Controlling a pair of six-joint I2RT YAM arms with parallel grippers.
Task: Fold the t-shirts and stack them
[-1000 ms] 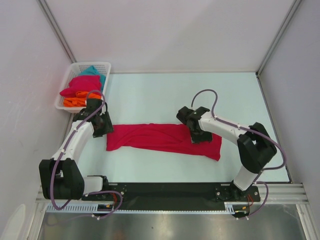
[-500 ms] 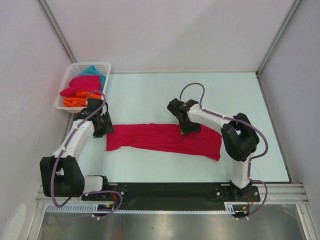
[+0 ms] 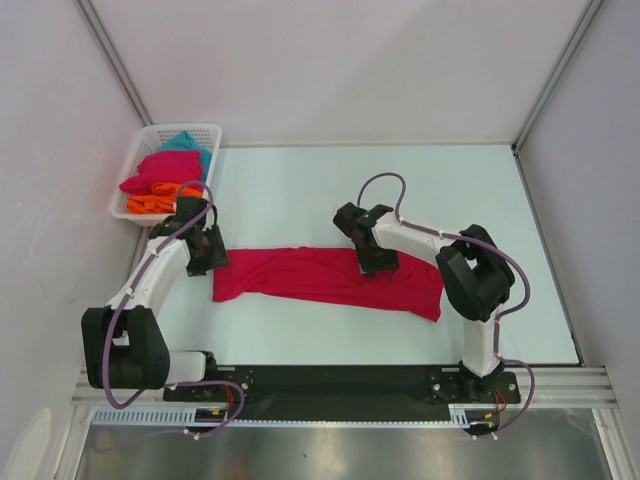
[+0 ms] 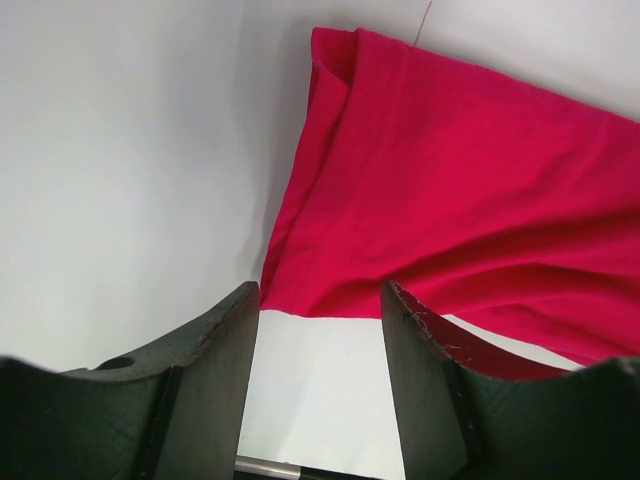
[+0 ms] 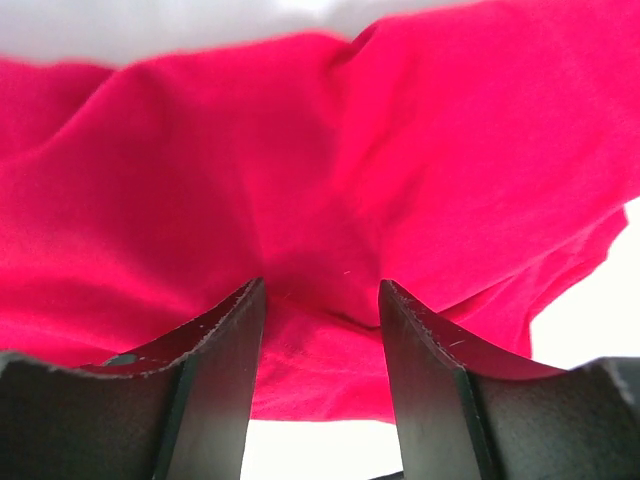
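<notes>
Red shirt (image 3: 330, 278) lies as a long folded strip across the table (image 3: 300, 190), left gripper (image 4: 320, 295) at its left end and right gripper (image 5: 320, 288) over the middle, both with jaws spread and gripping nothing, seemingly lining up the next fold.

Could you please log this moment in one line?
crimson t-shirt folded in a long strip | left gripper open at its end | right gripper open over it

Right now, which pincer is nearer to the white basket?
Left. The left pincer sits close beside the basket; the right pincer is far across, over the crimson shirt.
</notes>
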